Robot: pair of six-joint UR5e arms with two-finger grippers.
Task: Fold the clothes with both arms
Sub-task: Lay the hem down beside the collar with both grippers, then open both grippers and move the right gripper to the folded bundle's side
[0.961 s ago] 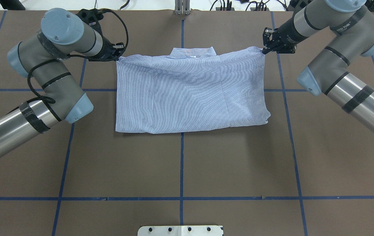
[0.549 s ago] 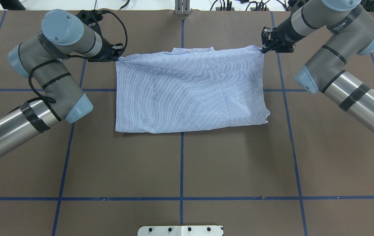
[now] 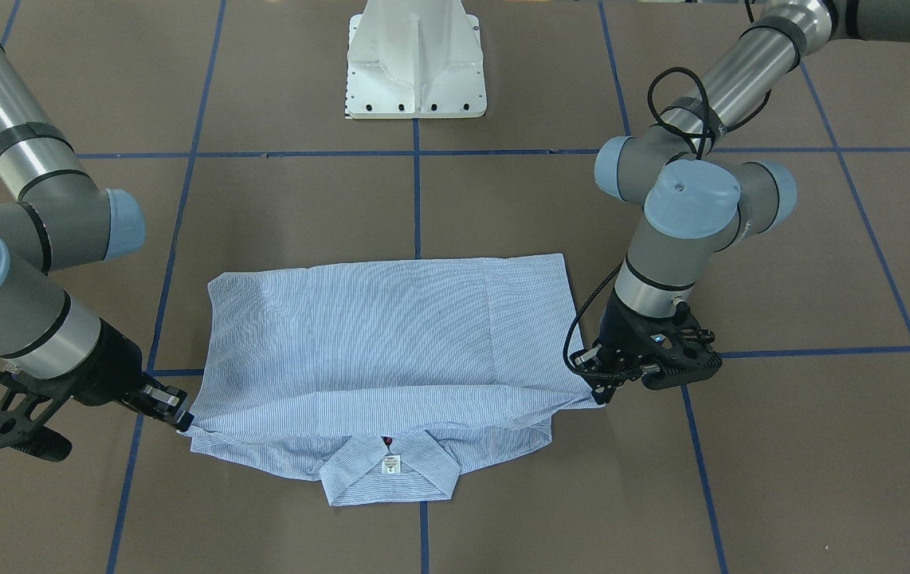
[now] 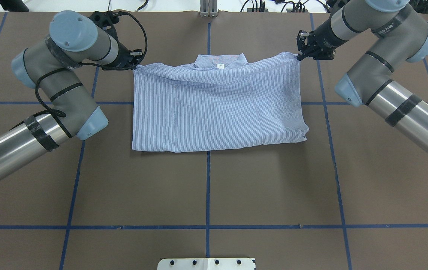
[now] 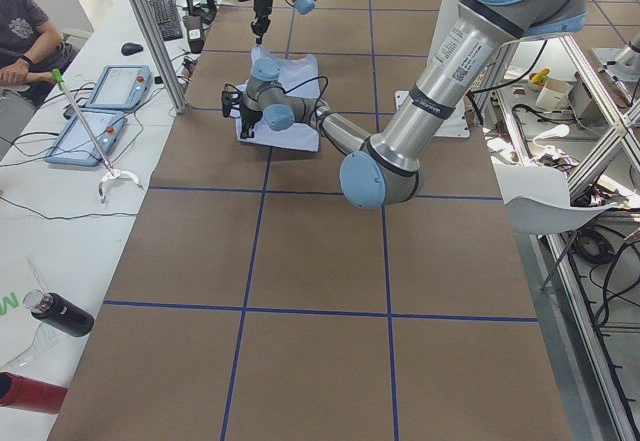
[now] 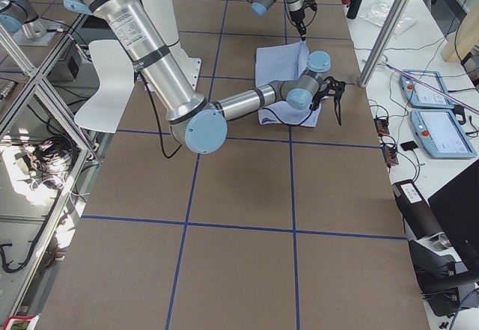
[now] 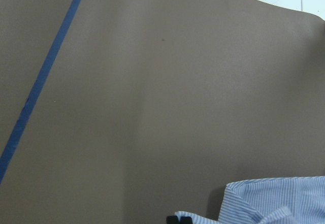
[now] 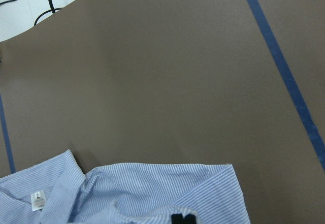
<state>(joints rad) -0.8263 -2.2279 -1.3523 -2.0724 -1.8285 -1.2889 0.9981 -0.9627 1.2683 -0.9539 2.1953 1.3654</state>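
Observation:
The clothes, one light blue-and-white striped shirt [image 4: 217,108], lie folded into a rectangle mid-table, collar [image 4: 219,62] at the far edge. The front-facing view shows the shirt [image 3: 391,335] with its white neck label [image 3: 391,465] and a dark red button. My left gripper [image 4: 136,66] is shut on the upper layer's far left corner, seen also as the left gripper [image 3: 600,396]. My right gripper [image 4: 298,56] is shut on the far right corner, seen also as the right gripper [image 3: 182,422]. Both wrist views show striped cloth at the fingertips.
The brown table carries a grid of blue tape lines [image 4: 208,187]. The white pedestal base [image 3: 415,64] stands at the near edge. A metal post [image 4: 208,9] sits at the far edge. A seated person [image 5: 25,31] and tablets [image 5: 95,121] are at a side desk.
Half a second ago the held far edge had swept over the collar; now it sits back, with collar and label showing. The right gripper has shifted slightly further away and inward.

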